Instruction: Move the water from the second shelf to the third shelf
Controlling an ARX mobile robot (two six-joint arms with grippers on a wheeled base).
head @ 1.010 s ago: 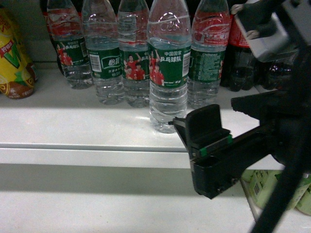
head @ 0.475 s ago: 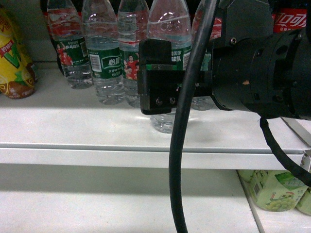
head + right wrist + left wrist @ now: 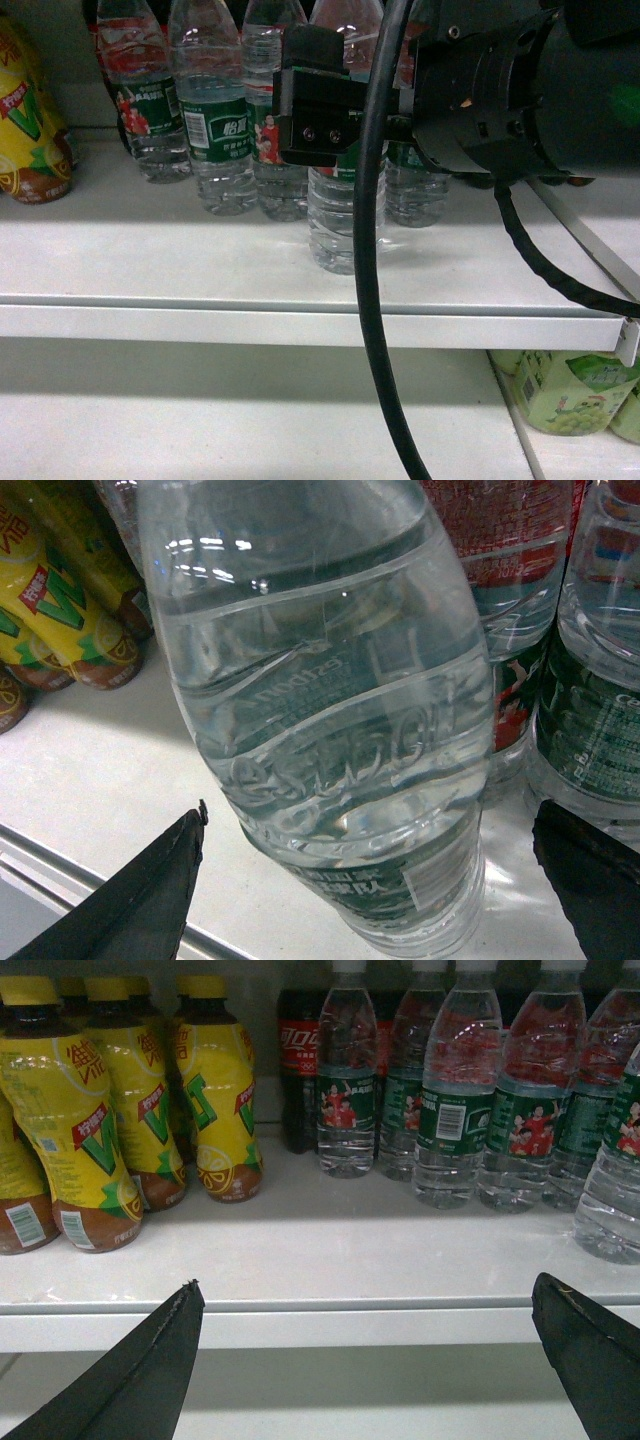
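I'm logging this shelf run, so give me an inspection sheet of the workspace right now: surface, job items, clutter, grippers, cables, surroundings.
Surface: white shelf, bare along its front.
Job's things: front water bottle upright, ahead of the row of water bottles.
Clutter: yellow drink bottles on the left; cola bottle behind.
Grippers: right gripper open, fingers either side of the front bottle, not closed on it; left gripper open, empty, before the shelf edge.
Cables: black cable hangs across the head view.
Surroundings: green drink bottles on the shelf below.

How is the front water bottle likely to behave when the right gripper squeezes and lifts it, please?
The water bottle looks full, so probably heavy for its size. Its thin clear ribbed wall may flex under the right gripper. Tall and narrow on the shelf, it could tip if nudged.
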